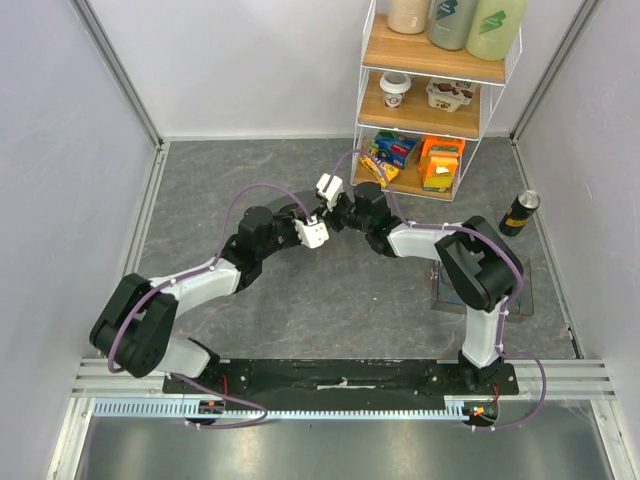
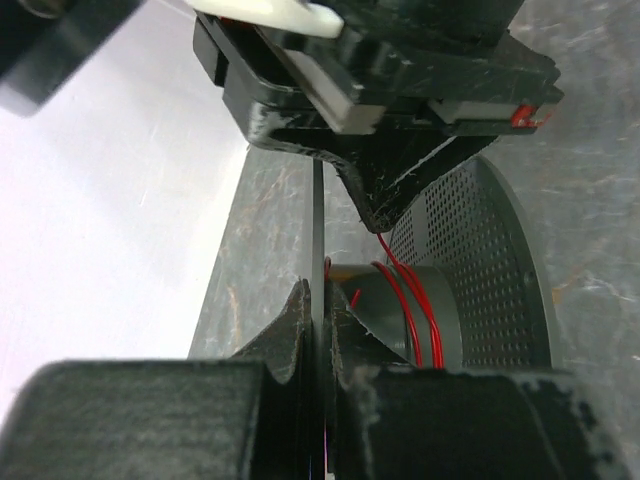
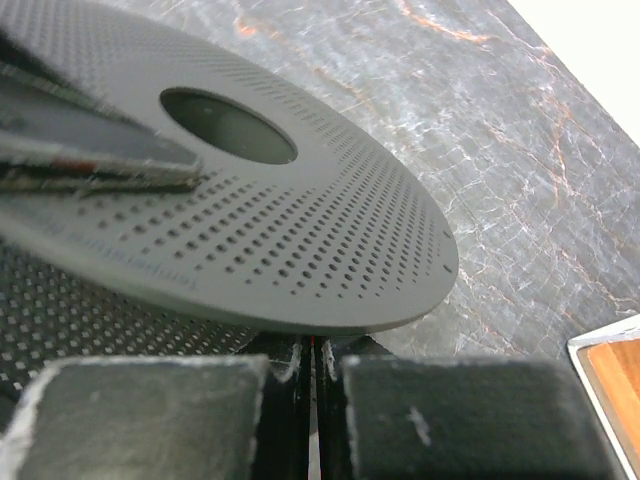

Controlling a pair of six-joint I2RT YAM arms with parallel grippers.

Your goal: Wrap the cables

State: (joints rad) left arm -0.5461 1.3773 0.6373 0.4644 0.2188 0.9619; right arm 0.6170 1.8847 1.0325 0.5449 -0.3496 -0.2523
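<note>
Red cable (image 2: pixel 413 320): few loose turns round hub of dark grey spool (image 2: pixel 480 250), one strand running up toward right gripper tip. Spool sits mid-worktop (image 3: pixel 520 150), between both arms. Left gripper (image 2: pixel 318 300): jaws clamped on spool's thin flange edge. Right gripper (image 3: pixel 312 352): jaws together, faint red line between them, probably cable, not certain. Judgement: winding begun, hub mostly bare, most wrapping left. Other colours not visible.
</note>
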